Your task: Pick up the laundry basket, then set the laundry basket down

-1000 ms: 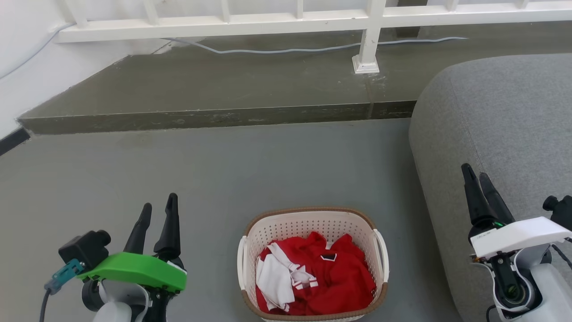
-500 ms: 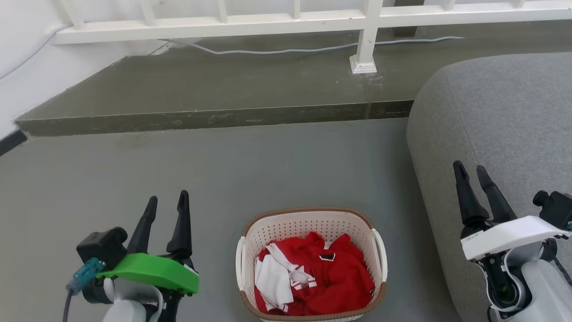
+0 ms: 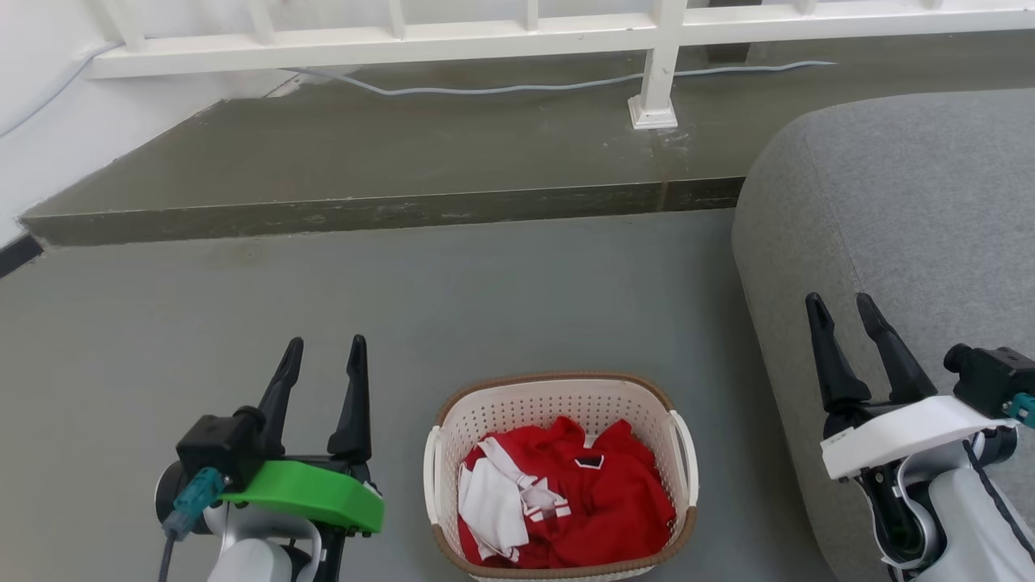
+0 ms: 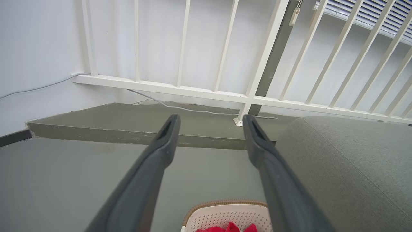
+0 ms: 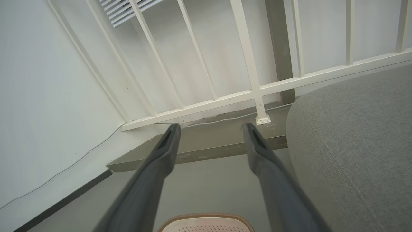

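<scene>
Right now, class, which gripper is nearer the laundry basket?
Left. The left gripper hovers open just left of the laundry basket; the right gripper, also open, sits farther off to its right, by the grey sofa.

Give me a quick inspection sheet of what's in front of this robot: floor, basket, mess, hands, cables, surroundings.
Surface: smooth grey floor.
Job's things: laundry basket stands upright on the floor between the two hands, touched by neither; red and white clothes lie inside.
Clutter: nothing seen.
Hands: left hand open, holding nothing, to the basket's left; right hand open, holding nothing, to its right, seen against the sofa.
Cables: pale cable runs along the raised step below the railing; teal-plugged cable at the left wrist.
Surroundings: grey sofa on the right; raised step beyond the floor; white railing; white wall.
</scene>
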You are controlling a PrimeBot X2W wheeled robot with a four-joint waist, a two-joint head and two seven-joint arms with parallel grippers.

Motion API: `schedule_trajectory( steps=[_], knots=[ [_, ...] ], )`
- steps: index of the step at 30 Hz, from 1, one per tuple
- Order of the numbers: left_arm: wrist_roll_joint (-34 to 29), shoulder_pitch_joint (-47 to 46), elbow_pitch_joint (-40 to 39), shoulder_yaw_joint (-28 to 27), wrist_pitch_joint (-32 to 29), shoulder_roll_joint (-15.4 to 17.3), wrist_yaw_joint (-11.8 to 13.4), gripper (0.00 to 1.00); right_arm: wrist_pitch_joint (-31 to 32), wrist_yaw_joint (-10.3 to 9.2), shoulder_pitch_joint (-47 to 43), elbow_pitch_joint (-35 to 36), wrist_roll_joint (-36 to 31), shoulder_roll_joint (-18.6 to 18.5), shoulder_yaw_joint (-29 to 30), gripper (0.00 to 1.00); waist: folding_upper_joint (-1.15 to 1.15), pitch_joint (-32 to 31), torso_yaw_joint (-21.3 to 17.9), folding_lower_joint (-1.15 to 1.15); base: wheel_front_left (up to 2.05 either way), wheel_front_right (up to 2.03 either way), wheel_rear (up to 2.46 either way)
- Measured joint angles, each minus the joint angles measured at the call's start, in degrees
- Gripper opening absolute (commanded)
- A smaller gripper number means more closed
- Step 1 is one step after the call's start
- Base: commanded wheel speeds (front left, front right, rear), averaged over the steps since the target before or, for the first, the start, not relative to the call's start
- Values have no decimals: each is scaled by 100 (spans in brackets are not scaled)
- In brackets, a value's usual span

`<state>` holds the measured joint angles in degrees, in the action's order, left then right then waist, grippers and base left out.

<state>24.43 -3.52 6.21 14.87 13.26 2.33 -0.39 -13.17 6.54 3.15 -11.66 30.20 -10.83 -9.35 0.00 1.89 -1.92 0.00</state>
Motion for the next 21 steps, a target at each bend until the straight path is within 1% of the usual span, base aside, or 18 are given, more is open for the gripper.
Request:
schedule_trajectory(
  steps=[6,14,21],
  knots=[
    [-261,-7,-113,108,116,2,82,100,-116,4,35,-7,-408,-7,0,100,0,21,-16,0,0,0,0],
    [-345,-9,-122,146,116,3,149,100,-118,27,51,-41,-513,30,74,100,0,33,-35,0,0,0,0],
    [-344,-11,-123,169,118,3,152,100,-118,51,52,-71,-566,77,111,100,0,42,-54,0,0,0,0]
  ],
)
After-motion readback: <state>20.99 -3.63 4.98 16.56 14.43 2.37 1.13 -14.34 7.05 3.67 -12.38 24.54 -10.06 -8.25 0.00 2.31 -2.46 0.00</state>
